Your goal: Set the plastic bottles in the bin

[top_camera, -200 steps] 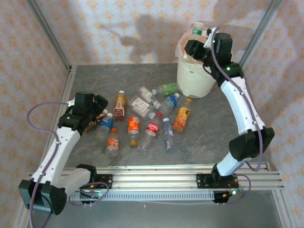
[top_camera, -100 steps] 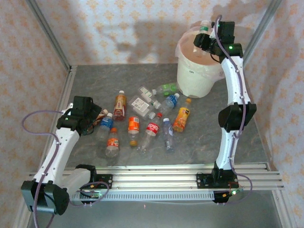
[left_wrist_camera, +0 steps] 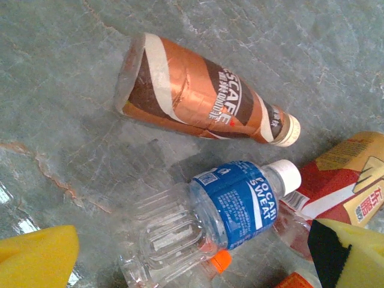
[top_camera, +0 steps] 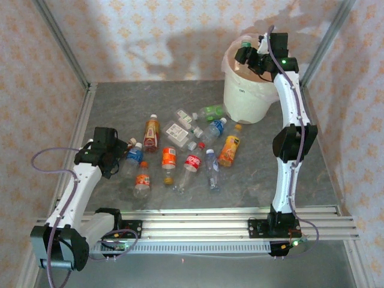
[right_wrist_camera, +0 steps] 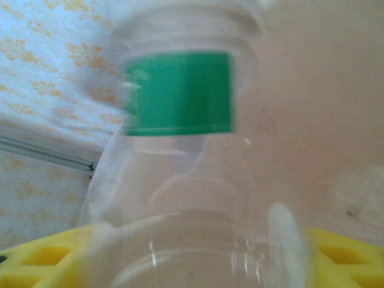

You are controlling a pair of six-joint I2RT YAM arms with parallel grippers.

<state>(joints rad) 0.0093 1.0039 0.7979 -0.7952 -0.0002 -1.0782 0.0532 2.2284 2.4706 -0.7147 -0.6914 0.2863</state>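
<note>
Right wrist view: a clear, green-labelled bottle (right_wrist_camera: 180,96) sits inside my right pincer (right_wrist_camera: 192,267), the bin (top_camera: 243,102) just below. Blur hides whether I'm gripping. Probably light, slippery, crushable: hold mid-body.

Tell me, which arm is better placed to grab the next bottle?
Left: the left pincer, open, hovers right over the blue-labelled bottle; the right pincer is away above the bin.

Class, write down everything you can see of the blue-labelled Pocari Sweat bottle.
The Pocari Sweat bottle is clear, ribbed plastic, seemingly empty, with a blue wrap label in white lettering and a white screw cap. It lies on its side on the grey marbled table, its cap toward a red-labelled bottle that it appears to touch, apart from the brown coffee bottle.
</note>
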